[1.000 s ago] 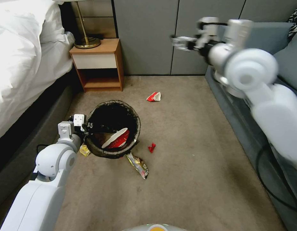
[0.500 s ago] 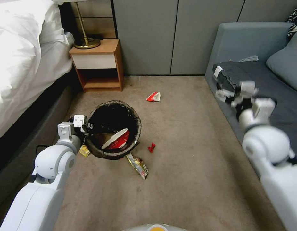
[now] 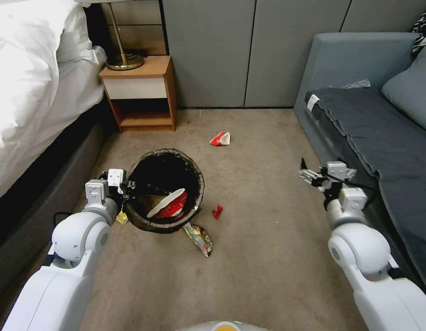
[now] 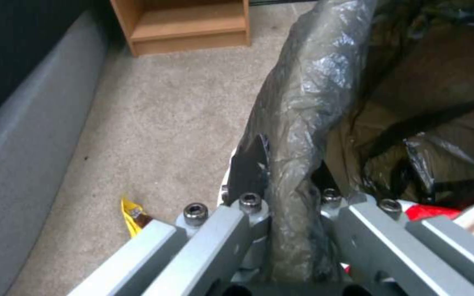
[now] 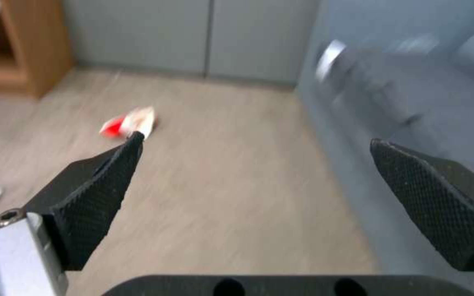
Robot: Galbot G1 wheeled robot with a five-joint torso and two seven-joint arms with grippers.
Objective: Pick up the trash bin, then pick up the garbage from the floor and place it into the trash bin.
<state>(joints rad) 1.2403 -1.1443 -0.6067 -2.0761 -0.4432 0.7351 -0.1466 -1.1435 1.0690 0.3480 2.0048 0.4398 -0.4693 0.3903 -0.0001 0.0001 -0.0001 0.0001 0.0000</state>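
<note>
Beside the sofa [image 3: 360, 128], the right hand [image 3: 308, 174] hangs released; the nearest crushed cup [image 3: 220, 138] lies toward its eleven o'clock. The left hand [image 3: 125, 188] grasps the trash bin [image 3: 148, 220] rim.

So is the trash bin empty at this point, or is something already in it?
Not empty. The trash bin, gripped at its rim by the left gripper, already holds a crushed red-and-white cup.

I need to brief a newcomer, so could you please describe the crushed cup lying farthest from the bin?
Start at the wooden nightstand by the bed. On the carpet in front of it and toward the sofa lies the crushed cup, beyond the trash bin. It is red and white, unlike the smaller all-red scrap by the bin.
</note>
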